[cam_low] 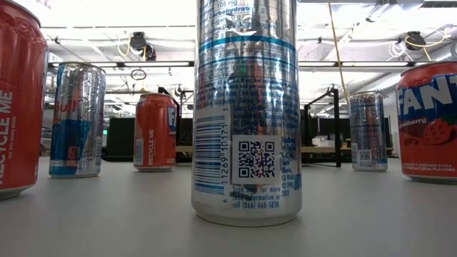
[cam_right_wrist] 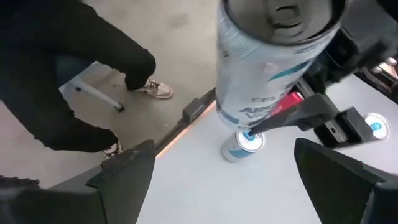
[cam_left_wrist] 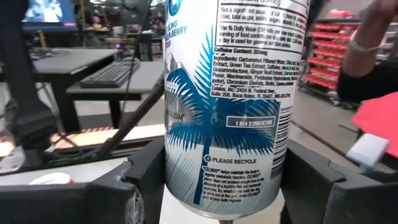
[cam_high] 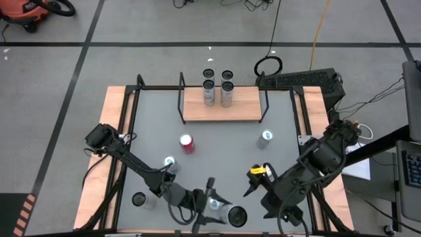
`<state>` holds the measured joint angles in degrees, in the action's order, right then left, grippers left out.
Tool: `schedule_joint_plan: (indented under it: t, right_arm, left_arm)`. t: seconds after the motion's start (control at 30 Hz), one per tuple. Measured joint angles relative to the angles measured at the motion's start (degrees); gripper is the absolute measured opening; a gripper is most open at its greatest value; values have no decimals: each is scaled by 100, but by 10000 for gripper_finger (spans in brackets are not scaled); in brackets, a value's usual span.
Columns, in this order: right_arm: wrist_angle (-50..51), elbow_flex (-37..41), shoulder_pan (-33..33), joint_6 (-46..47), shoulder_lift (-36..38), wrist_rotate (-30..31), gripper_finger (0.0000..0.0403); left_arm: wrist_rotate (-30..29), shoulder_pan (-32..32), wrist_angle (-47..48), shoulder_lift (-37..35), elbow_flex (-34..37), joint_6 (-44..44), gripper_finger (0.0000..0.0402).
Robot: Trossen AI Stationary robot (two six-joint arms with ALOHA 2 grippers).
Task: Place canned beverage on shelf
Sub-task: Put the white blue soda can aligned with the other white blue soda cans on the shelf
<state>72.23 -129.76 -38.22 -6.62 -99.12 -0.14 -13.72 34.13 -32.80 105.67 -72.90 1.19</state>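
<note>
The canned beverage [cam_left_wrist: 224, 112], a silver can with a blue palm print, is held above the table's near edge with my left gripper [cam_left_wrist: 221, 190] shut on it. In the high view the can [cam_high: 236, 216] shows end-on. My right gripper [cam_right_wrist: 230, 174] is open, higher up and just right of the can [cam_right_wrist: 261, 68], looking down on it and touching nothing. The shelf [cam_high: 247, 108], a light-wood board with black rod frames, stands at the table's far side with several cans on it. My left gripper pinches the can's lower body [cam_left_wrist: 173, 180] between its two fingers [cam_left_wrist: 140, 183], one on each side. The fingers come in level, across the can. The can stands about upright in the hold, lifted clear of the table.
A blue-topped can [cam_right_wrist: 244, 143] stands on the table under the held one. Others are dotted about: a red one [cam_high: 187, 143], silver ones [cam_high: 264, 138] [cam_high: 170, 161] and a dark-topped one [cam_high: 139, 199]. A person's legs [cam_right_wrist: 74, 81] stand beside the table edge.
</note>
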Motion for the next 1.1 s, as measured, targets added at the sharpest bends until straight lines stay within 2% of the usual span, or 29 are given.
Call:
schedule_joint_plan:
  t: [0.13,0.27,0.37,0.47,0.63,0.77,0.9,1.1]
  right_arm:
    - [-547,707,-17,5,144,31,347]
    - [-1731,2099,-101,129,593,309,340]
    - [-3037,3446,-185,314,1220,1006,339]
    - [-4421,4823,-270,493,1909,1438,339]
    - [-7115,6849,-419,461,2938,1511,339]
    - [-9139,8174,-415,263,3292,1526,338]
    - [-10428,8885,-385,-212,3299,1510,338]
    - [-10972,8968,-385,-685,3258,1497,338]
  left_arm:
    - [443,-16,-95,0,0,0,235]
    - [1004,-75,-193,-11,-4,5,235]
    - [1337,-139,-173,-11,-4,9,235]
    - [1413,-221,-181,-11,-4,145,235]
    - [1426,-365,-172,-11,-4,153,235]
    - [1525,-528,-119,-11,-4,157,235]
    - [1676,-741,-38,-11,-4,318,235]
    - [1725,-1104,159,-11,18,629,235]
